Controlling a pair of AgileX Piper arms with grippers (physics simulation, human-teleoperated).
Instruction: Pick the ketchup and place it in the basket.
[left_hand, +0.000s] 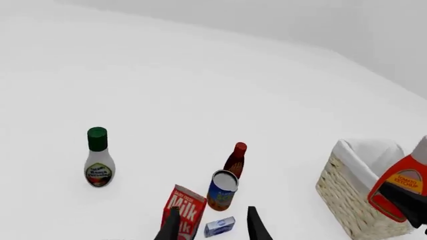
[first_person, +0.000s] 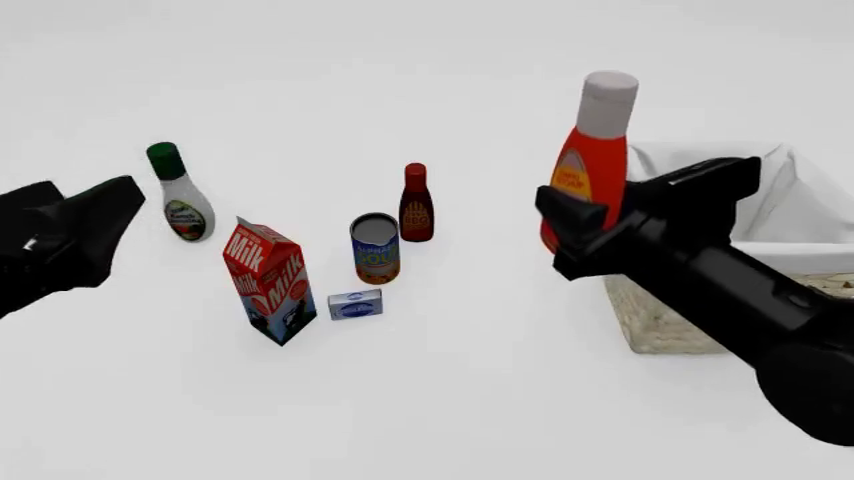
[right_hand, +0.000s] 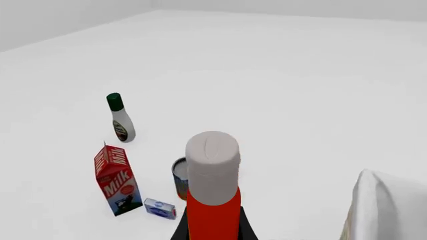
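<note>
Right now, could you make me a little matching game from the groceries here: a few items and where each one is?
Items:
1. ketchup
2. milk carton
3. ranch bottle
4. small blue box

Places:
A. far left on the table
B. in front of the can
C. held up beside the basket
D. standing left of the can

Pairs: 1-C, 2-D, 3-A, 4-B

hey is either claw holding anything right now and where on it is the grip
The right claw holds the ketchup by its lower body, upright beside the basket. The left claw is open, holding nothing.
</note>
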